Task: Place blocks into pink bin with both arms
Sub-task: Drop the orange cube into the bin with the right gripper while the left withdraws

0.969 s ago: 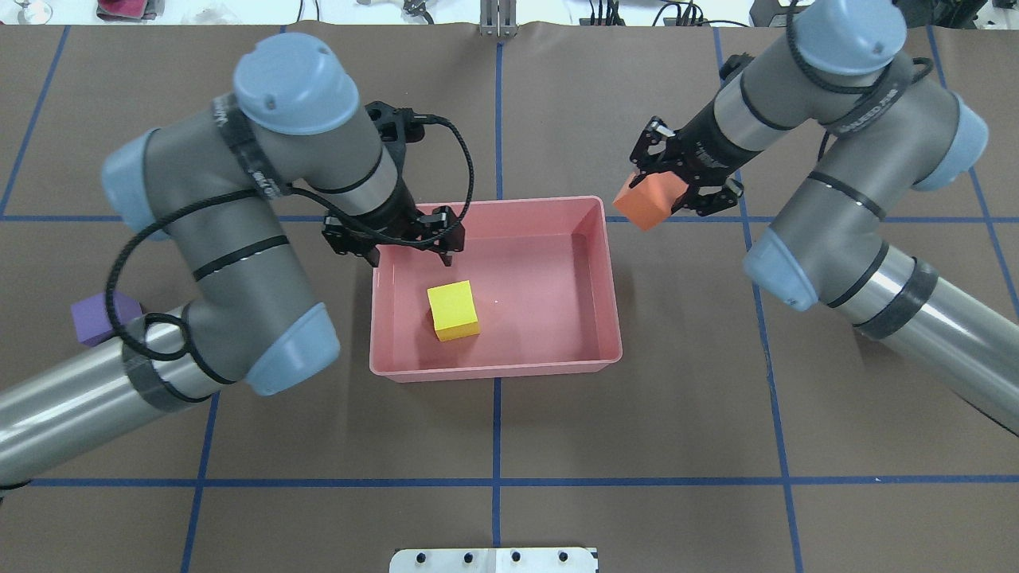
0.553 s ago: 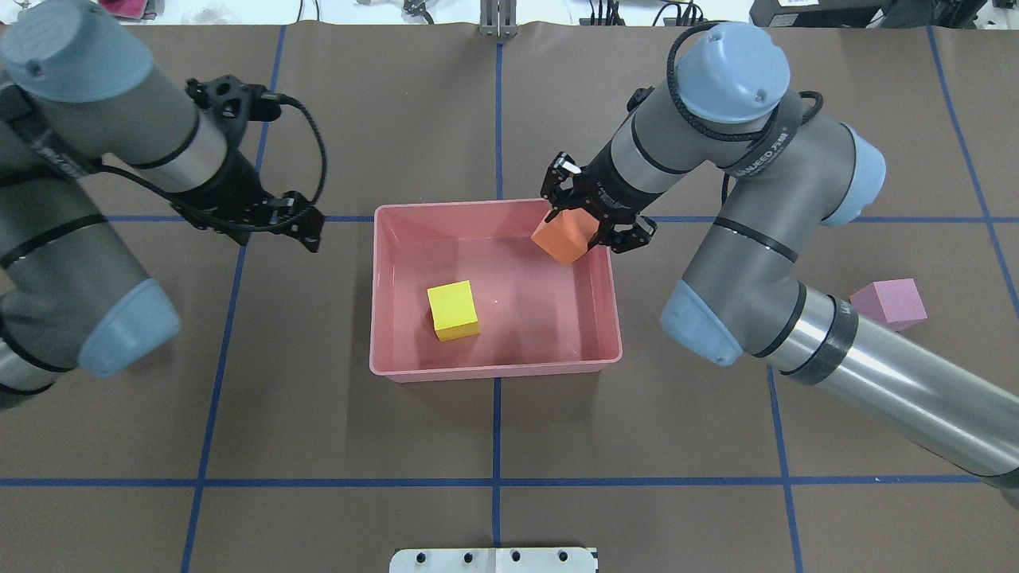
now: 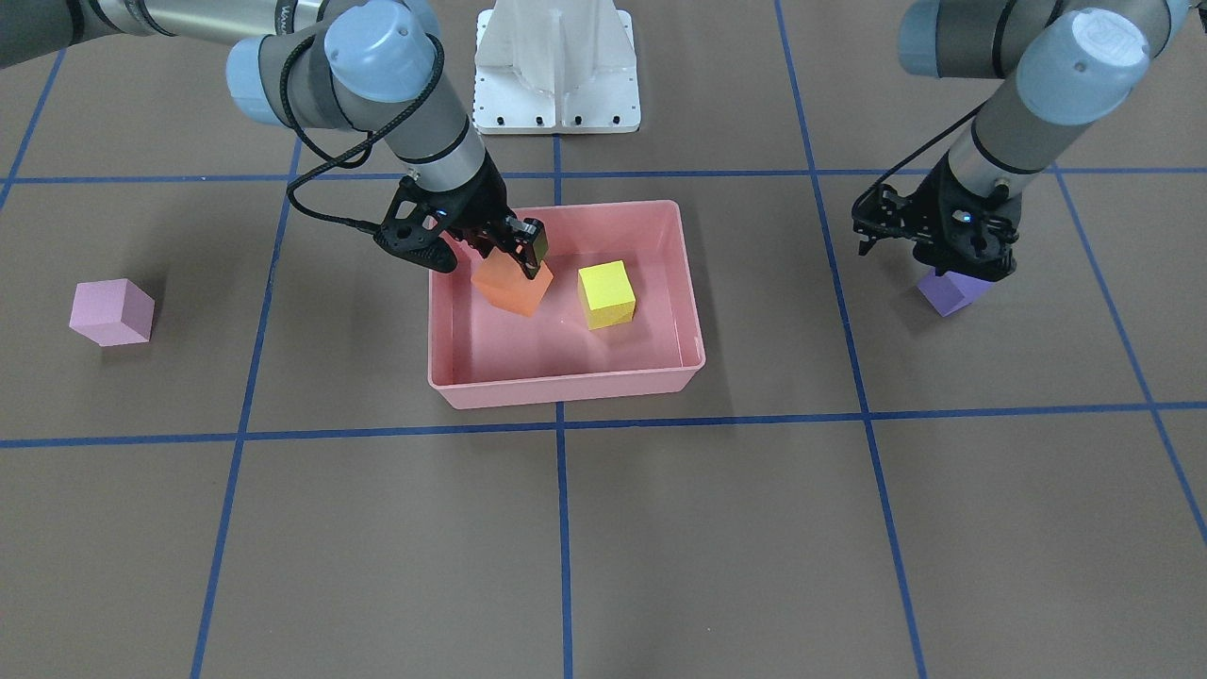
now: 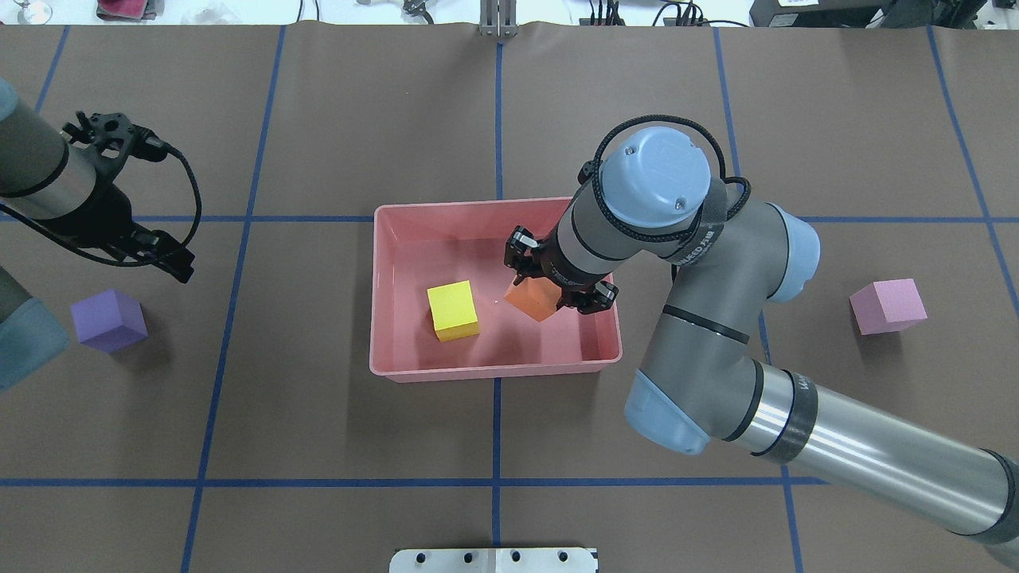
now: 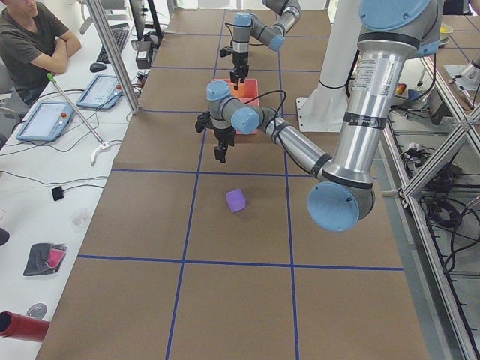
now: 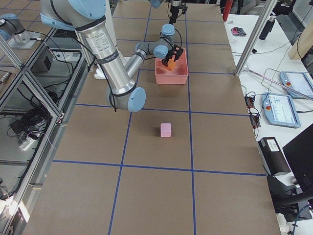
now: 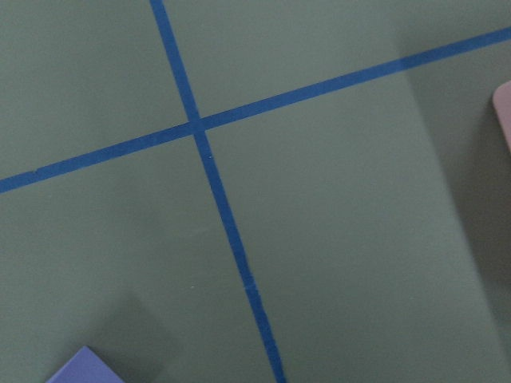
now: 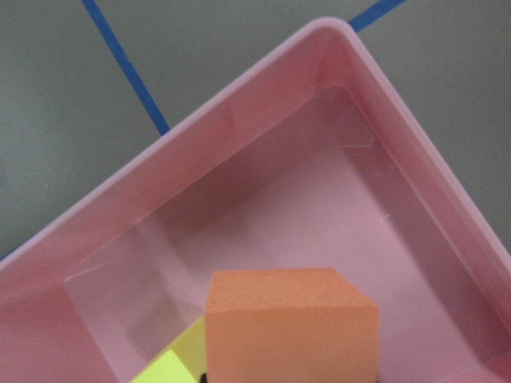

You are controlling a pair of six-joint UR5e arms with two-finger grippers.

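Note:
My right gripper (image 4: 549,293) is shut on the orange block (image 4: 532,302) and holds it tilted, at about rim height over the pink bin (image 4: 493,371), right of centre. The front-facing view shows the gripper (image 3: 504,256) on the block (image 3: 509,288); the right wrist view shows the block (image 8: 291,323) over the bin floor (image 8: 239,120). The yellow-green block (image 4: 453,310) lies in the bin beside it. My left gripper (image 4: 177,267) is open and empty, just above and beyond the purple block (image 4: 109,320) on the table at the left. The light pink block (image 4: 888,305) lies on the table at the right.
Brown table paper with blue tape grid lines. The white pedestal base (image 3: 556,66) stands on the robot's side of the bin. An operator (image 5: 30,45) sits at a side desk beyond the table's far edge. My right arm's elbow (image 4: 669,414) hangs over the bin's near right corner.
My right gripper has carried the orange block from beyond the bin's right edge over the bin and lowered it. My left gripper has moved left, away from the bin, to the purple block.

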